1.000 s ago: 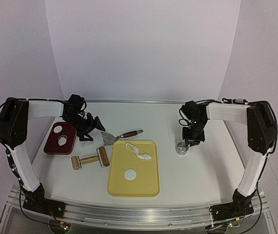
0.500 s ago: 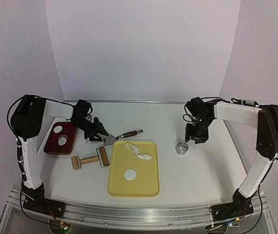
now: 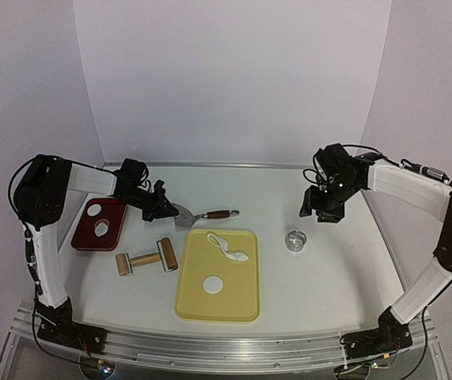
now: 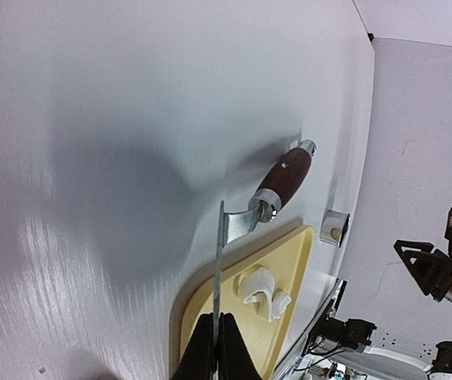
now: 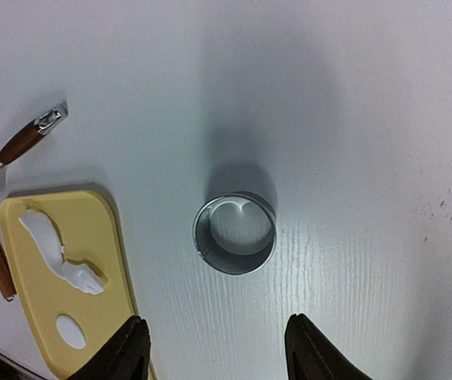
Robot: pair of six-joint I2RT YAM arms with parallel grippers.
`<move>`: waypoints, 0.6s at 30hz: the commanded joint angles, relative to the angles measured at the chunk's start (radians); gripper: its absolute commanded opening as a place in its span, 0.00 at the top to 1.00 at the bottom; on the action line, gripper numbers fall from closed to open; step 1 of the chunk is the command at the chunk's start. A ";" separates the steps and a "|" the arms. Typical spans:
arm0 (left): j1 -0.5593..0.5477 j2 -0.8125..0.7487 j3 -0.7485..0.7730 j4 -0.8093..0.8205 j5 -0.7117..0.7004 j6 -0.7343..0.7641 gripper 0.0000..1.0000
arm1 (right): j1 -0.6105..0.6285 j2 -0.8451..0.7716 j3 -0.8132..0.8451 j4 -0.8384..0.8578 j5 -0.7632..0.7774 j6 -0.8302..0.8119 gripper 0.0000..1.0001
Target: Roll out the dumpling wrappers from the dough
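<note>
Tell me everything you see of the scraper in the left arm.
The scraper has a thin metal blade, a shiny ferrule and a reddish-brown wooden handle with a metal end cap. The left tool is shut on the blade, holding it just beyond the yellow board, handle pointing right. Whether it touches the table is unclear.

left claw [image 4: 215, 323] pinching spatula [image 4: 282, 179] blade, yellow board [image 4: 259, 332]
</note>
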 commanded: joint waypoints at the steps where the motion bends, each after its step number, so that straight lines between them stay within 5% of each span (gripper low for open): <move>1: 0.000 -0.157 -0.068 0.134 0.005 -0.011 1.00 | -0.002 -0.074 0.030 0.111 -0.152 -0.009 0.39; 8: -0.001 -0.391 -0.206 0.341 0.098 -0.093 1.00 | -0.002 -0.082 -0.013 0.442 -0.523 0.064 0.18; 18: -0.007 -0.629 -0.393 0.319 0.359 -0.104 1.00 | 0.004 0.046 0.132 0.457 -0.800 0.087 0.07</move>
